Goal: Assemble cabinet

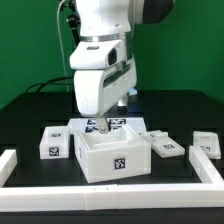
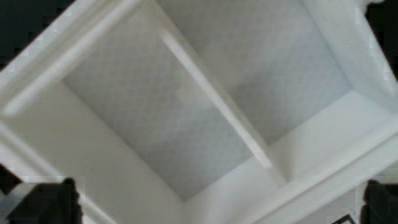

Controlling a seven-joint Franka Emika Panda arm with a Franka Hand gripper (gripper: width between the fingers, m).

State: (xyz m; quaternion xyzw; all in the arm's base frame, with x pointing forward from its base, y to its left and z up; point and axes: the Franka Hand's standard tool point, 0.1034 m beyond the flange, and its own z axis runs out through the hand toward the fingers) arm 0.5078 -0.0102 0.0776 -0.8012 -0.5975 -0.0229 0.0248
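The cabinet (image 1: 112,157) is a white hollow box in the middle of the table, open side up, with one black-and-white tag on the face toward the camera. My gripper (image 1: 104,127) hangs straight down over its back wall. In the wrist view the cabinet's hollow inside (image 2: 160,100) fills the picture, with a thin inner divider (image 2: 222,105) running across it. My dark fingers (image 2: 32,200) show only at the two side edges, wide apart, with a corner of the cabinet wall between them. The gripper (image 2: 214,208) looks open and holds nothing.
A white tagged block (image 1: 54,146) lies at the exterior view's left of the cabinet. Flat tagged parts (image 1: 160,147) and another (image 1: 205,144) lie at its right. The marker board (image 1: 118,126) lies behind the cabinet. White border rails (image 1: 110,194) frame the front and sides.
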